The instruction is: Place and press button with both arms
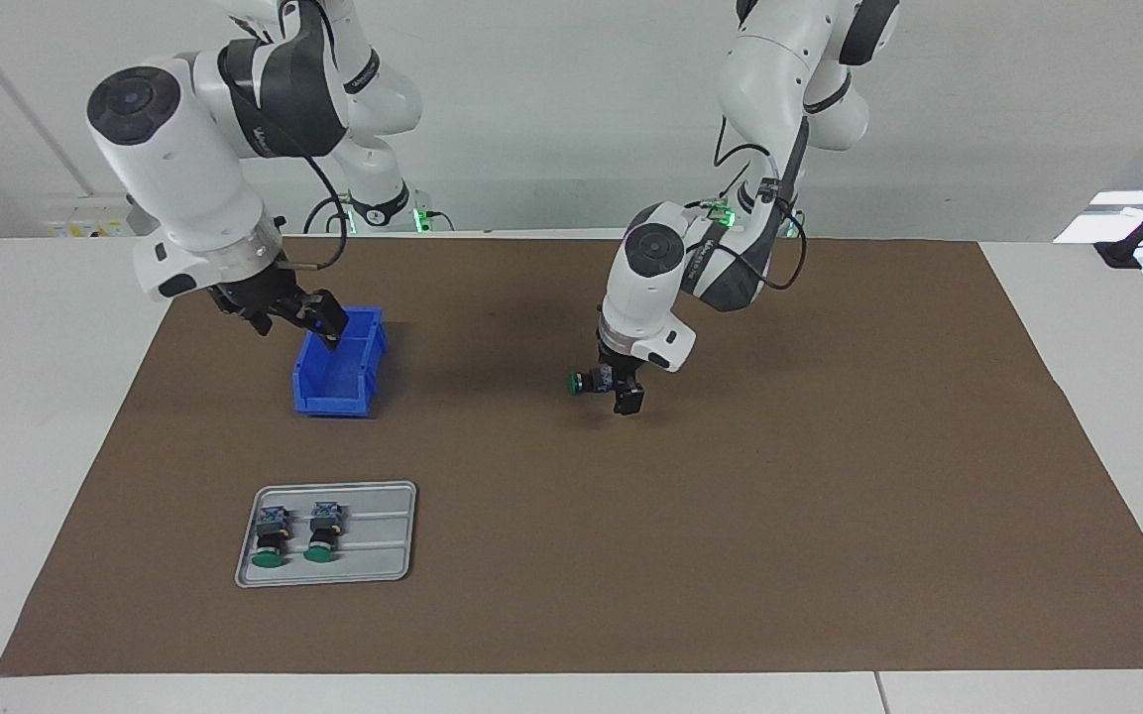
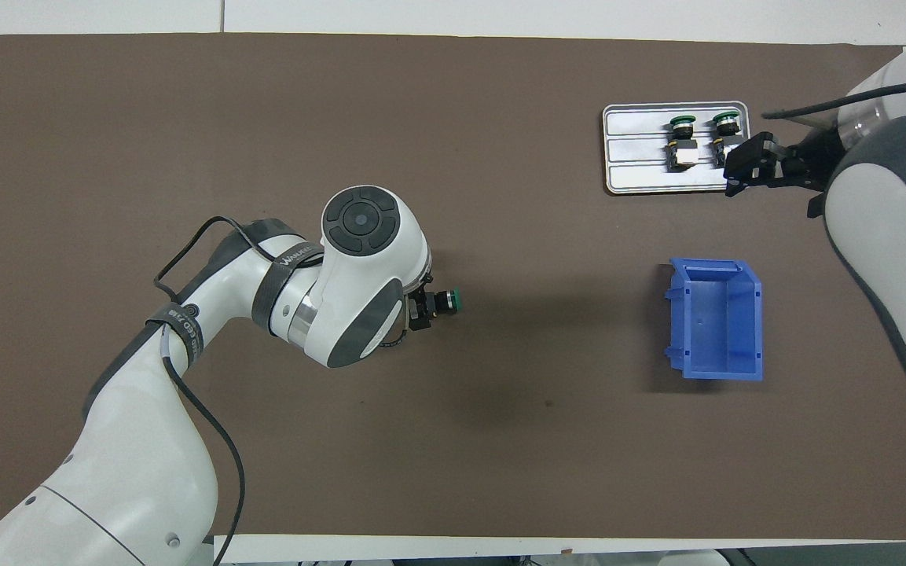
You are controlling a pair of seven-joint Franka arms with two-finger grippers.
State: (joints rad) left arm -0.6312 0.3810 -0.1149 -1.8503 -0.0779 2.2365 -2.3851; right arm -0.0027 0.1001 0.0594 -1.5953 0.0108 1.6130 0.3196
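We find the button (image 1: 593,380) lying on its side near the middle of the desk (image 1: 829,496), on the brown mat, well apart from every edge. Its long axis runs along the desk's length, with the green cap pointing toward the right arm's end and the blue-grey base toward the left arm's end. The left end effector (image 1: 623,389) has its open fingers low around the base end of the button, one fingertip showing just beside the block; we cannot tell whether they touch it yet, and nothing is gripped. We judge the coming move to turn on this: the fingers must close across the short width of the base, squarely to the long axis, or the part may roll or skid. The left arm is plainly the nearer one. The right end effector (image 1: 303,315) hangs open and empty off to one side of the blue bin (image 1: 338,382), which sits toward the right arm's end of the desk. Nearer the desk's edge away from the robots, a grey tray (image 1: 383,535) carries two more buttons (image 1: 295,535) lying side by side.
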